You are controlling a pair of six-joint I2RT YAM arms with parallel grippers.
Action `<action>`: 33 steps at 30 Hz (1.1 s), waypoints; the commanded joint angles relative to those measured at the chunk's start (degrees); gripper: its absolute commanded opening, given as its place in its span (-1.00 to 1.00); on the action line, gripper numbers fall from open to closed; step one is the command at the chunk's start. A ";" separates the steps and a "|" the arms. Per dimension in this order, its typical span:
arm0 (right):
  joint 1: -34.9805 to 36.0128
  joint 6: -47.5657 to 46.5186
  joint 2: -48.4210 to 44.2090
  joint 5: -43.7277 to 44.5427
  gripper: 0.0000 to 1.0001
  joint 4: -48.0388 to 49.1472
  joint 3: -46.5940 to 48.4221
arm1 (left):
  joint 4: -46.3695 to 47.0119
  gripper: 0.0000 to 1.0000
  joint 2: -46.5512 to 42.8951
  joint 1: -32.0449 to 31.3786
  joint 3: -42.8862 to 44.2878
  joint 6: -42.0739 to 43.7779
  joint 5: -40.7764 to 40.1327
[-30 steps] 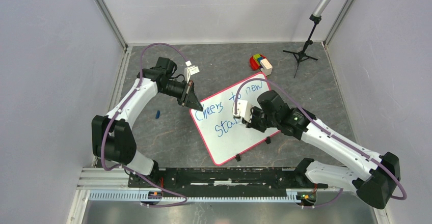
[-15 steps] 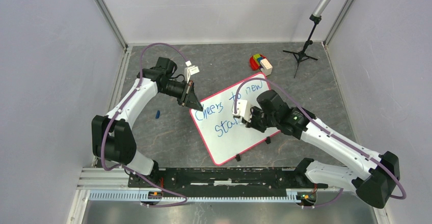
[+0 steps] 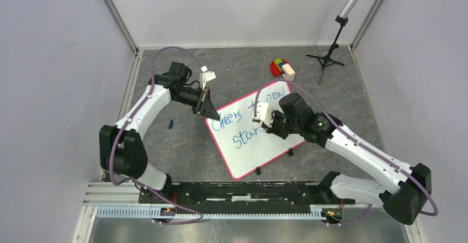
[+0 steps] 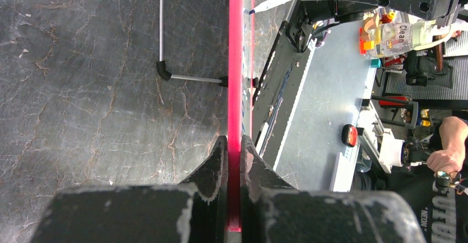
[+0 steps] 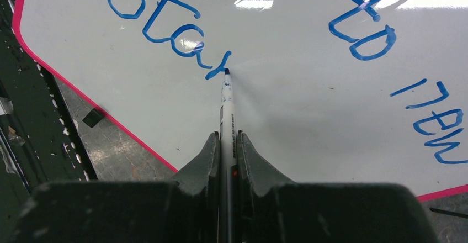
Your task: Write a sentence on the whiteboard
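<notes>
Overall, glossy rounded pink-rimmed whiteboard (image 5: 287,105)

Whiteboard (image 3: 248,156) raised on a stand mid-table (image 3: 182,149), askew, one corner twd the arm bases. L gripper (image 4: 233,146) at board's left edge, rim betw. its fingers. R gripper (image 5: 226,141) over board's right half; marker (image 5: 227,102) betw. its fingers, tip on board at end of the sentence's (image 3: 229,119) lower line. Clips (image 3: 290,152) along near-right edge. Blocks (image 3: 281,67) just behind far corner; tripod (image 3: 329,57) further right, at back. Small object (image 3: 171,124) on table, left of board.
</notes>
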 commanded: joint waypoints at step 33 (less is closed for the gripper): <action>-1.56 -1.81 0.18 2.44 -1.00 1.17 2.11 | 1.11 -0.95 0.09 -0.39 1.53 2.03 -2.56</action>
